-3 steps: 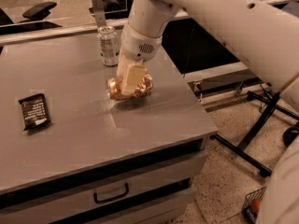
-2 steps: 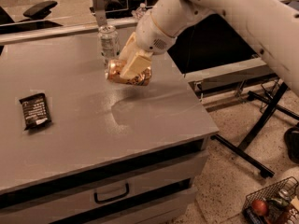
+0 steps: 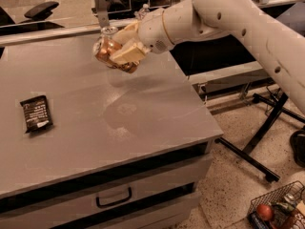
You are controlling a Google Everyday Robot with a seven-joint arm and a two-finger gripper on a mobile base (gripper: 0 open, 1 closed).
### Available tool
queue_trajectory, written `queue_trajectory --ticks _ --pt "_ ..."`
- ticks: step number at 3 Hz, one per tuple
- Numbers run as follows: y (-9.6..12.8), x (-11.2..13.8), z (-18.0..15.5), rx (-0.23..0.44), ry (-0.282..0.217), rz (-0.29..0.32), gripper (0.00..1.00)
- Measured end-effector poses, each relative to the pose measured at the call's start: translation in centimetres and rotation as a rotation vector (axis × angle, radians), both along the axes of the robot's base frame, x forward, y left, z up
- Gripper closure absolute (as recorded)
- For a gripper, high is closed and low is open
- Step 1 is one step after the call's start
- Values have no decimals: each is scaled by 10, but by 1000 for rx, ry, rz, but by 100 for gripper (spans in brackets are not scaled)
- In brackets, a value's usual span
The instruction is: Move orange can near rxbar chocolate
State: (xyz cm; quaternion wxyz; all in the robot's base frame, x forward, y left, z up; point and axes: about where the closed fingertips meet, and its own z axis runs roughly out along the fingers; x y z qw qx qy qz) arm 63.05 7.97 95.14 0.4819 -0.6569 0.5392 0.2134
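Note:
The orange can point(image 3: 108, 53) is shiny orange-gold and hangs in the air above the back middle of the grey table point(image 3: 95, 113). My gripper point(image 3: 123, 51) is shut on the orange can and holds it tilted, well clear of the tabletop. The rxbar chocolate point(image 3: 35, 113) is a flat black wrapper with white print lying at the left of the table, far to the left and nearer the front than the can. The silver-white can point(image 3: 108, 31) shows only at its top, behind the held can.
A drawer with a handle point(image 3: 113, 197) is in the table's front. A black stand's legs point(image 3: 259, 137) are on the floor to the right. A wire basket point(image 3: 279, 211) with items sits at the bottom right. A rail point(image 3: 47, 32) runs behind the table.
My gripper has lifted the orange can off the table and carried it up and toward the back, now in front of the silver-white can. The rxbar has not moved.

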Motion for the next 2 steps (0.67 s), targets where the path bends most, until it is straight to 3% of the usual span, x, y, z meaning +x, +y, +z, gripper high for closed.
queue_trajectory --ticks 1,2 --pt "37 -5 13 83 -47 109 100" --pt "37 -5 13 83 -47 109 100"
